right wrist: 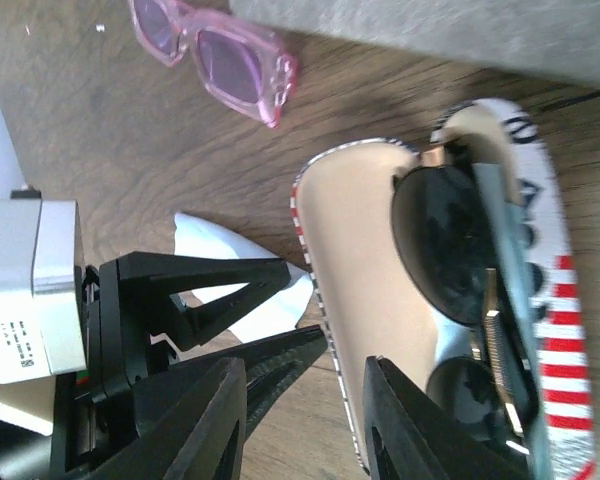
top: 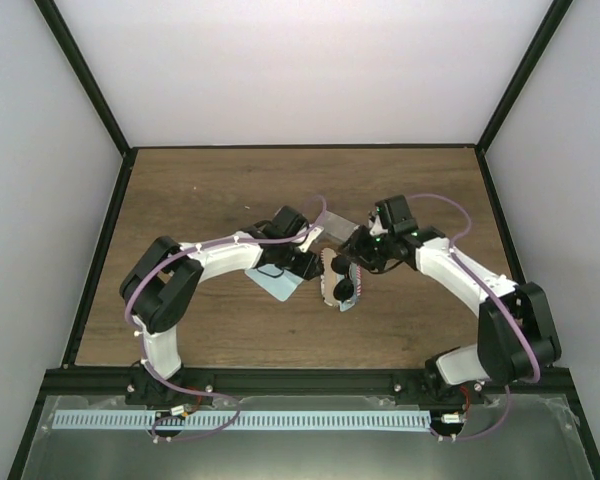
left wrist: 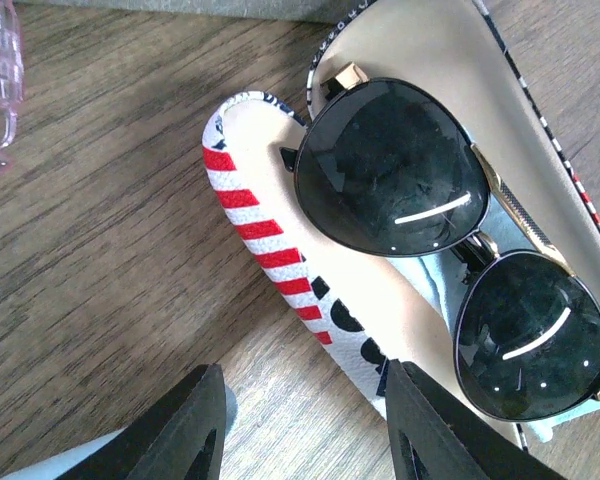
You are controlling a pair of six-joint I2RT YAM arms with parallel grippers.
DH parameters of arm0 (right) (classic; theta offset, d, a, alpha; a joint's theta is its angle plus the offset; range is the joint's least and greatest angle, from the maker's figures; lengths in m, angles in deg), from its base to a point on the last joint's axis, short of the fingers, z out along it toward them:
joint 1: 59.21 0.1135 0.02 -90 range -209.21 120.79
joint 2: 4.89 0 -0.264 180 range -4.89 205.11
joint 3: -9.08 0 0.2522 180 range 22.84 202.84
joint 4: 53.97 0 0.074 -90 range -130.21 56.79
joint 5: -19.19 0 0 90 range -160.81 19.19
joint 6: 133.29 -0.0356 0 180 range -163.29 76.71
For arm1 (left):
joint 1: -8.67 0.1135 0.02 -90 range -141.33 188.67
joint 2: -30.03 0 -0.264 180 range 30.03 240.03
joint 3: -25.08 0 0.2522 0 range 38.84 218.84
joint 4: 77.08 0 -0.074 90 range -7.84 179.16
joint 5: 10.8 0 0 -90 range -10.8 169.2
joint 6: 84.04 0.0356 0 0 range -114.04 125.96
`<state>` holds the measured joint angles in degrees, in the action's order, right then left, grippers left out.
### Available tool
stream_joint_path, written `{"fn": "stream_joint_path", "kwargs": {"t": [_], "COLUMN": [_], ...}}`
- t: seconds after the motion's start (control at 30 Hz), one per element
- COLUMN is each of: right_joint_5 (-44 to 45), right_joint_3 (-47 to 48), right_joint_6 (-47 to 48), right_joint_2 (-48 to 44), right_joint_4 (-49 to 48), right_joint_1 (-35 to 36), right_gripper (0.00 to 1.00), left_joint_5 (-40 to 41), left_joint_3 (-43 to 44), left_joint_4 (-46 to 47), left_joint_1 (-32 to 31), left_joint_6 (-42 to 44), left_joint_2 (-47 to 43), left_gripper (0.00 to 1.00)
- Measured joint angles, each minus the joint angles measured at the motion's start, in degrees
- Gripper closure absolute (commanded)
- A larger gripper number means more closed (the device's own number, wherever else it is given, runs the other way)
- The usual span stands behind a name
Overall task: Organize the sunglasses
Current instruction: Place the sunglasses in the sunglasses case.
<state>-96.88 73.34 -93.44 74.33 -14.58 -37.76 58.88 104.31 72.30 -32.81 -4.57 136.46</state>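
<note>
Task status: partly complete. The dark sunglasses (left wrist: 410, 190) lie folded inside the open striped case (left wrist: 270, 235), resting on a blue cloth (left wrist: 432, 285) that lines the tray; the lid is not yet shut. The pink sunglasses (right wrist: 220, 55) lie bare on the counter (top: 210, 190), apart from the case on its far side and near a grey object (right wrist: 430, 30) that cannot be identified from these views. A second cloth (right wrist: 245, 275) lies flat on the counter beside the case, under the left jaws. Left jaws: spread wide and holding nothing, positioned low over the counter just beside the striped lid. Right jaws: also spread and empty, positioned over the tray side of the case, with the case rim running toward the gap between them; contact with the rim cannot be confirmed. Both arms converge on the case at the centre of the counter. Judged remaining work: close the striped case over the dark pair, then stow the pink pair, which no jaws are near. Judged risk: the lid hinge line sits close to both sets of jaws, so closing calls for one arm to steady the tray
</note>
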Motion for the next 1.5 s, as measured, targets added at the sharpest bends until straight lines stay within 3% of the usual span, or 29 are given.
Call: {"fn": "stream_joint_path", "kwargs": {"t": [0.33,0.77,1.13,1.3,1.4,1.5], "right_joint_5": [3.87,14.12,22.69,22.86,23.87,24.55], "right_joint_3": [2.51,3.45,6.82,6.80,6.16,3.21], "right_joint_6": [-1.38,-2.43,-1.01,-1.40,-3.06,-4.96], "right_joint_2": [9.42,14.01,13.70,9.44,2.40,-6.38], "right_joint_4": [-0.09,1.70,9.18,9.62,9.97,9.97], "right_joint_1": [9.14,9.64,9.64,9.64,9.64,9.64], "right_gripper": [0.69,0.66,0.64,0.64,0.64,0.46], "left_joint_5": [0.61,0.59,0.50,0.68,2.34,4.09], "left_joint_3": [1.25,1.95,2.91,3.93,8.13,14.40], "left_joint_4": [-1.27,-1.68,-1.77,-2.21,-3.87,-5.33], "left_joint_1": [0.22,0.17,0.17,0.17,0.17,0.61], "left_joint_6": [-0.17,-0.22,-0.46,-0.81,-0.48,0.63], "left_joint_2": [0.02,0.33,1.86,2.93,5.84,10.05], "left_gripper": [0.54,0.54,0.54,0.54,0.54,0.54]}}
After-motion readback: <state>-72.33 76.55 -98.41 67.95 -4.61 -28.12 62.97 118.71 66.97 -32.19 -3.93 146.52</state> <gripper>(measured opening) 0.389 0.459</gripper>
